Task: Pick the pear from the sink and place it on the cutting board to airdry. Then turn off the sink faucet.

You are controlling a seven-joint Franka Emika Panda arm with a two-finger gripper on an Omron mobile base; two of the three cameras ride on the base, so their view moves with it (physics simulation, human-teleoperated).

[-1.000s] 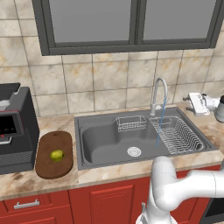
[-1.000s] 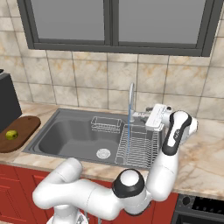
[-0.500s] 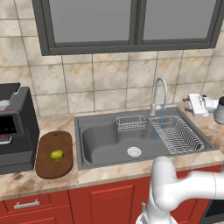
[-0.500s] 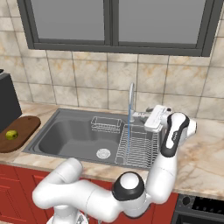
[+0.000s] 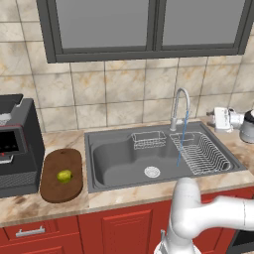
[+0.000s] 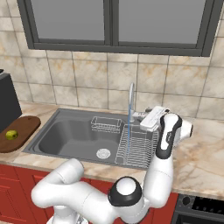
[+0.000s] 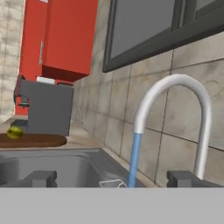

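The counter runs wall to wall, and the sink takes up its middle, leaving only a narrow strip of stone along the front edge. The basin's left half is open down to the drain; a wire rack fills its right end and a small wire basket hangs at the back rim. A black appliance stands at the counter's left end, and the cutting board lies between it and the sink's left rim. The pear rests near the board's middle. At the sink's back edge the faucet runs a thin blue stream onto the rack. The arm bends up over the counter's right side, and its gripper reaches level toward the faucet's base from the right. From the hand view, two finger tips stand wide apart, with nothing between them.
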